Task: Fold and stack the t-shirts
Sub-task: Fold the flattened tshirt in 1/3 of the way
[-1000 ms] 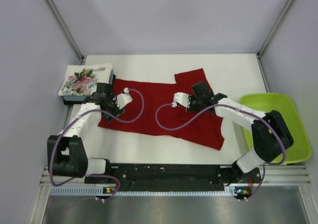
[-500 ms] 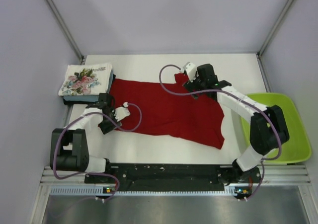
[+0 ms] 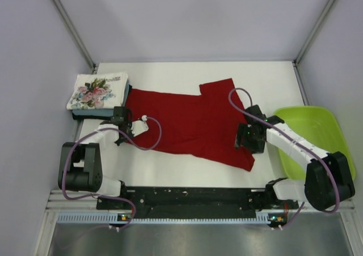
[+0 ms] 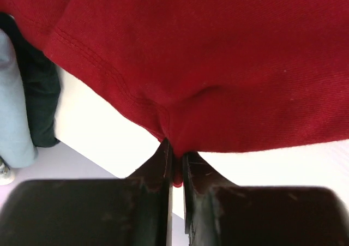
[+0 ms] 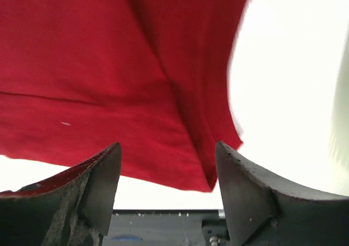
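Red shirt [image 3: 193, 120], spread across the frame's middle, is clamped at its left hem in the left tool [image 4: 175, 164]. Over the shirt's lower-right corner, the right tool [image 5: 166, 172] stands wide apart.

Mid-tabletop [image 3: 266, 80]: spread t-shirt [image 3: 187, 122]. Just beside it, far left: stack of folded t-shirts [image 3: 97, 93]. At right edge: tray [image 3: 334, 132].

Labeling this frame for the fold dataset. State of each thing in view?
red t-shirt: unfolded, spread flat, left hem pinched
left gripper: jaws shut on the red t-shirt's hem
right gripper: jaws open, holding nothing, over the shirt's near right corner
floral t-shirt: folded, top of the far-left stack
light blue t-shirt: folded, in that stack
dark t-shirt: folded, in that stack
green tray: upright, right of the red t-shirt
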{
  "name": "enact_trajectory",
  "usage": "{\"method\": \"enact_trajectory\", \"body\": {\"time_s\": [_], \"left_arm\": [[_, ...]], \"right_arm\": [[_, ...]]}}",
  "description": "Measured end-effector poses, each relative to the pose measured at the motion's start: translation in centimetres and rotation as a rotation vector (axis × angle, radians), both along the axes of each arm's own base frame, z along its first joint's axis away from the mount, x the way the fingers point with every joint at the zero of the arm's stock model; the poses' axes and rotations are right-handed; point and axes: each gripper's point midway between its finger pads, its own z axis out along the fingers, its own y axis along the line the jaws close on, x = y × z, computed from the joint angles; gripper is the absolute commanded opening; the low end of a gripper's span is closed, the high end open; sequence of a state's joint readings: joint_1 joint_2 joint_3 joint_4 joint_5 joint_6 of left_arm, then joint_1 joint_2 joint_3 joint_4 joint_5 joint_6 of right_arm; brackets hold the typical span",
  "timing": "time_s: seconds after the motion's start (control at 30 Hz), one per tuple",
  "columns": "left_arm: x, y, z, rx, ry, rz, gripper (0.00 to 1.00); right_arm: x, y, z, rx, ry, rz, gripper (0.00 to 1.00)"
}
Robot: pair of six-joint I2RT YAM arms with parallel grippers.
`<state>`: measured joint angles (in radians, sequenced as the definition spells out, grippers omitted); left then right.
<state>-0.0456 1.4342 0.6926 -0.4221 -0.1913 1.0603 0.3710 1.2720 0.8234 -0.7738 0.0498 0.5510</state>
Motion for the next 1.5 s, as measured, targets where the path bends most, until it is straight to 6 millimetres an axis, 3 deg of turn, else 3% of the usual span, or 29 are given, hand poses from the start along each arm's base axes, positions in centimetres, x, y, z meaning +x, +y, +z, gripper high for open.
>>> {"method": "enact_trajectory", "body": {"time_s": [0.1, 0.17, 0.23, 0.3, 0.33, 0.57, 0.73, 0.83, 0.87, 0.93, 1.07, 1.13, 1.3, 1.4, 1.5], "left_arm": [[0.2, -0.1, 0.0, -0.006, -0.008, 0.002, 0.00], [0.2, -0.1, 0.0, -0.008, -0.009, 0.004, 0.00], [0.0, 0.0, -0.1, -0.005, -0.009, 0.012, 0.00], [-0.3, 0.2, -0.1, 0.003, -0.009, 0.020, 0.00], [-0.5, 0.3, 0.0, 0.008, -0.010, 0.024, 0.00], [-2.8, 1.3, 1.0, 0.063, 0.011, 0.047, 0.00], [-5.8, 1.3, 0.7, 0.058, 0.127, 0.050, 0.01], [-8.6, 0.5, 0.3, 0.024, 0.239, 0.028, 0.42], [-9.2, 0.2, 0.2, 0.016, 0.265, 0.020, 0.49], [-10.7, -0.3, 0.2, -0.002, 0.321, 0.009, 0.57], [-12.1, -0.7, 1.3, -0.043, 0.387, 0.014, 0.62], [-11.0, -1.1, 3.5, -0.095, 0.375, 0.025, 0.63], [-3.1, -2.4, 10.5, -0.247, 0.138, 0.035, 0.51], [-1.1, -3.2, 10.5, -0.298, 0.139, 0.034, 0.53], [-0.7, -3.5, 7.2, -0.312, 0.248, 0.053, 0.60]], "right_arm": [[-3.4, -0.8, -2.5, -0.012, 0.129, -0.115, 0.71], [-4.5, -1.0, -3.5, -0.013, 0.172, -0.180, 0.61], [-5.6, -1.0, -5.1, -0.006, 0.226, -0.230, 0.35], [-6.0, -0.8, -5.2, -0.003, 0.256, -0.247, 0.09], [-6.3, -0.8, -5.3, 0.003, 0.268, -0.261, 0.00], [-6.4, -2.3, -5.0, 0.178, 0.205, -0.463, 0.00], [-6.2, -2.5, -4.5, 0.225, 0.181, -0.466, 0.00], [-6.1, -2.8, -4.7, 0.208, 0.210, -0.454, 0.00], [-6.0, -3.0, -4.6, 0.197, 0.216, -0.452, 0.00], [-6.0, -3.2, -4.6, 0.182, 0.227, -0.444, 0.08], [-6.2, -3.4, -4.4, 0.161, 0.250, -0.429, 0.43], [-6.2, -3.8, -4.3, 0.138, 0.251, -0.422, 0.51], [-4.8, -5.3, -3.4, 0.080, 0.181, -0.444, 0.56], [-3.9, -4.9, -2.4, 0.055, 0.137, -0.372, 0.58], [-2.8, -2.8, -0.8, 0.037, 0.076, -0.224, 0.60]]}}
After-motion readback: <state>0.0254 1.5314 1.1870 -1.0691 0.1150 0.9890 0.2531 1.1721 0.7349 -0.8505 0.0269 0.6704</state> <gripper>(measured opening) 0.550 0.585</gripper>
